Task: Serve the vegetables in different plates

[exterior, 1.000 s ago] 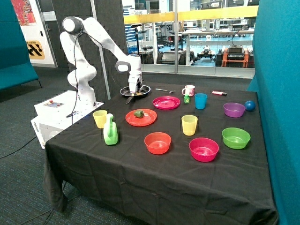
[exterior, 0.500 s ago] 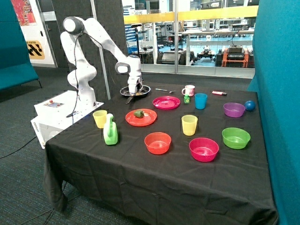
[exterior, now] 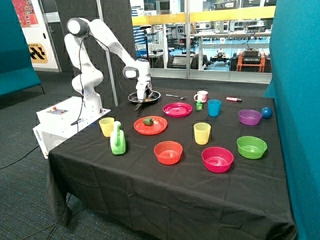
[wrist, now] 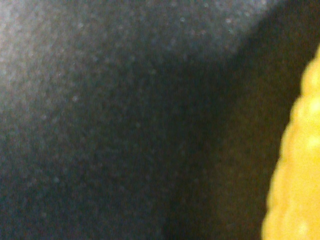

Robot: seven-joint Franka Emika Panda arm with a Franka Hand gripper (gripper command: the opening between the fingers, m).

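Note:
The dark green lumpy vegetable (exterior: 148, 121) lies on the red-orange plate (exterior: 159, 129) near the table's middle. The magenta-pink plate (exterior: 177, 109) behind it holds nothing. My gripper (exterior: 142, 97) is lowered into the black frying pan (exterior: 155, 94) at the table's back edge. In the wrist view the yellow-orange vegetable (wrist: 299, 175) fills one edge very close up, lying on the pan's dark surface (wrist: 110, 120). The gripper itself does not show in the wrist view.
A yellow cup (exterior: 106, 126) and a green watering can (exterior: 118, 139) stand near the red-orange plate. Red (exterior: 168, 152), pink (exterior: 217, 159), green (exterior: 251, 147) and purple (exterior: 249, 117) bowls, a second yellow cup (exterior: 202, 133), a blue cup (exterior: 214, 107), a mug (exterior: 201, 96) and a small green bottle (exterior: 199, 105) stand around.
The gripper has stayed in nearly the same place over the frying pan and stays low in it. The plates and the green vegetable have not moved.

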